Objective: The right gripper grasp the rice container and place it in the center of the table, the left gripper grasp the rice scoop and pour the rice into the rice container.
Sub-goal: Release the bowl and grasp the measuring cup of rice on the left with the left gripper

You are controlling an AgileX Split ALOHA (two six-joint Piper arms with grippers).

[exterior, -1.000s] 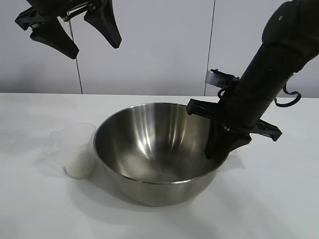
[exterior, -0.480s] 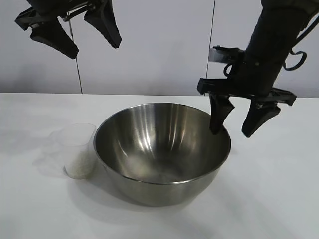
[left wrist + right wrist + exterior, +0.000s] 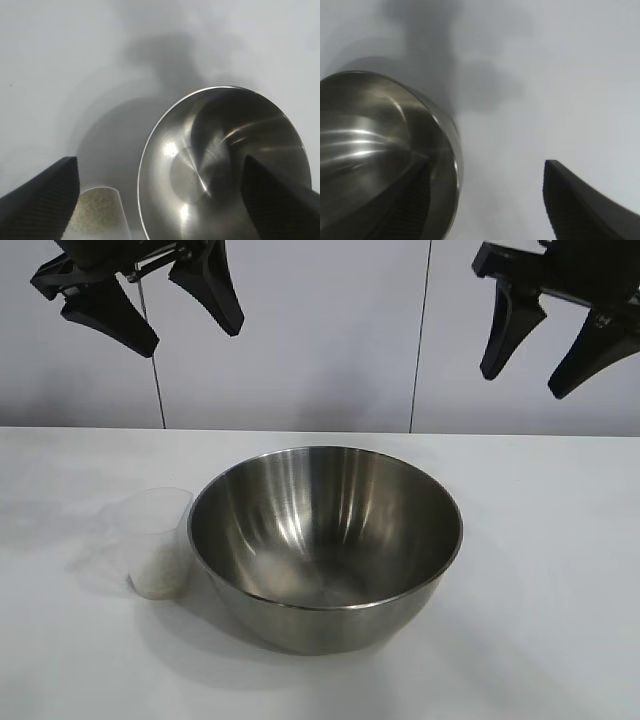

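Observation:
The rice container [image 3: 300,525], a wide shiny steel bowl, stands alone and upright in the middle of the white table [image 3: 545,625]. Just off its left side is the rice scoop [image 3: 155,540], a small clear plastic cup with whitish rice [image 3: 160,578] in its bottom. My right gripper [image 3: 522,380] hangs open and empty high above the bowl's right side. High at the upper left, my left gripper [image 3: 190,335] is also open and empty. The left wrist view looks down on the bowl [image 3: 220,165] and the rice-filled scoop [image 3: 97,215]. The right wrist view shows the bowl's rim [image 3: 452,150].
A pale panelled wall [image 3: 320,330] stands behind the table. Bare tabletop lies to the right of the bowl and in front of it.
My right gripper has opened, let go of the bowl's right rim and risen well above it. The bowl, the scoop and the left gripper have stayed put.

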